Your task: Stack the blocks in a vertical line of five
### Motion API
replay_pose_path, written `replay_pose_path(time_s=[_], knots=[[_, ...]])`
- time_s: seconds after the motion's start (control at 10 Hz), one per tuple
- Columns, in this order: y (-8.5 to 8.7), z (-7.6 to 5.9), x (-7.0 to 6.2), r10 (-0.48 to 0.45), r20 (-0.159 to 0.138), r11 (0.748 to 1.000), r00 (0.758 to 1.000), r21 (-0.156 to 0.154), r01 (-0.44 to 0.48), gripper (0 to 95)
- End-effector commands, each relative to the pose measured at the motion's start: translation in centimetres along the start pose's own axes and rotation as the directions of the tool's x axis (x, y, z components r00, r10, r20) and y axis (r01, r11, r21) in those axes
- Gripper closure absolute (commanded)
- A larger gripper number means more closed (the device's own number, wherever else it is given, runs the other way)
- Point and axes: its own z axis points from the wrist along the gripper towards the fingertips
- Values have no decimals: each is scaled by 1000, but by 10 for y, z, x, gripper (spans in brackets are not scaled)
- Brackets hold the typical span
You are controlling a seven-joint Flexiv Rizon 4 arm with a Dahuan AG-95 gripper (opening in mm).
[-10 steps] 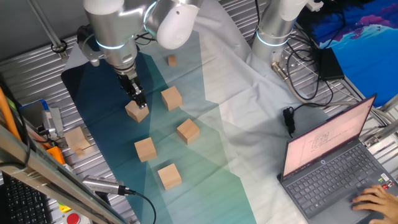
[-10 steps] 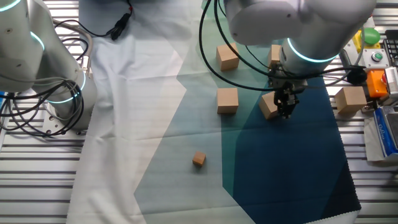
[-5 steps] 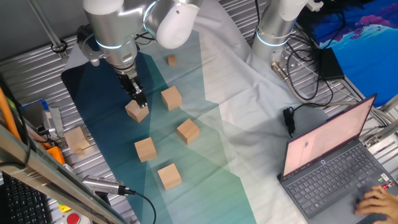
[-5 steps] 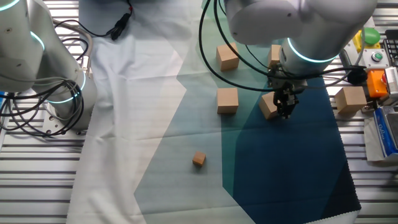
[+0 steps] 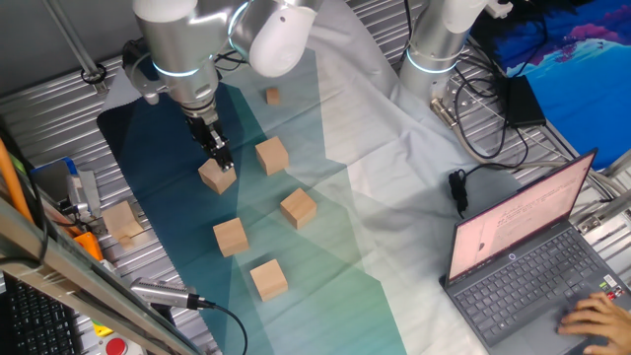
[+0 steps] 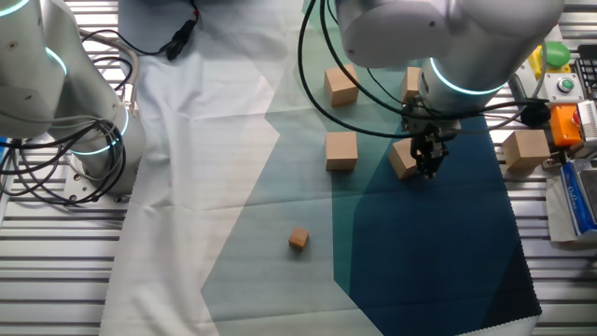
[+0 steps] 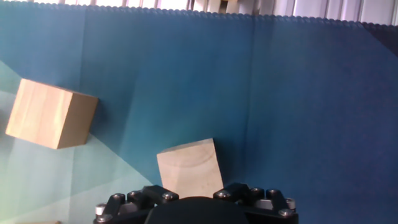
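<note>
blocks (image 5: 298, 207): 5 | small cube (image 5: 272, 96): 1 | pale block (image 5: 121, 221): 1 | laptop (image 5: 532, 258): 1

We see bare, matt wooden blocks (image 5: 271, 156), and in the hand view curved grain rings show on the face of the near block (image 7: 189, 168). Under them lies a matt cloth (image 5: 325, 247) in blue, teal and white panels, creased, its far edge pinked in zigzag. The surface (image 6: 56, 271) is ribbed, brushed metal. The gripper (image 5: 219, 158) looks black and matt, studded with small shiny screws in the hand view. The arm (image 5: 182, 44) shows smooth satin silver and glossy white shells
</note>
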Motion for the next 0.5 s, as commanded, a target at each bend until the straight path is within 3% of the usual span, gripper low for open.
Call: replay_pose_path(time_s=[0.1,0.5], knots=[[-4,10,-5,0,19,1000,1000,-7,0,190],[-4,14,-6,9,15,1000,1000,-10,-9,190]])
